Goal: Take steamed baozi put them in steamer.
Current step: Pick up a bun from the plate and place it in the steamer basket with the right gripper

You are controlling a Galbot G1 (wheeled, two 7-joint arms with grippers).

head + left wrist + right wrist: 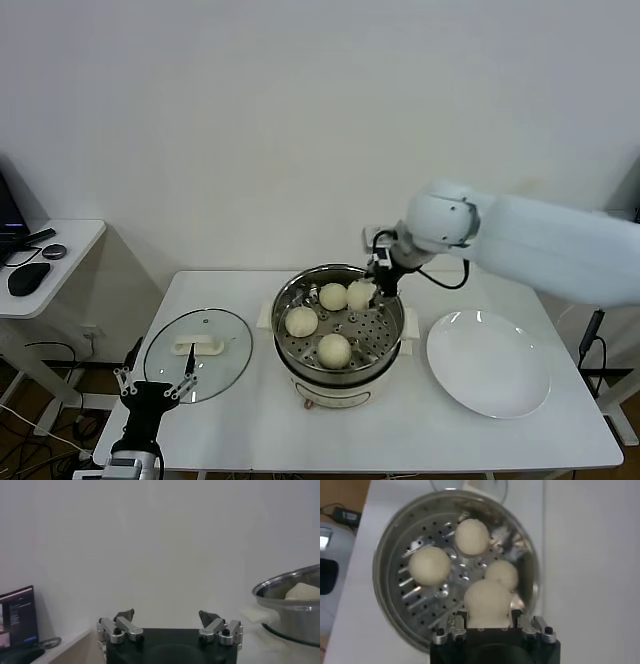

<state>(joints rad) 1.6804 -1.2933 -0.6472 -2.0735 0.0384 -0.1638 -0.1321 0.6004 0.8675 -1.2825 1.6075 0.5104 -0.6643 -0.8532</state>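
Holding the fourth baozi (pixel 487 602) pinched between its fingers, the right gripper (pixel 372 290) hangs over the far right part of the steamer (pixel 290 345), just above the perforated floor. Three baozi (pixel 333 296) already lie in the basket; the white plate (pixel 488 375) is bare. Judged step: final placement. Next move calls for lowering, releasing, then withdrawing clear of the rim. The left gripper (pixel 170 627) waits spread wide near the glass lid (pixel 198 352).

The right gripper (pixel 489 625) holds a baozi (pixel 487 601) over the steamer (pixel 395 550).
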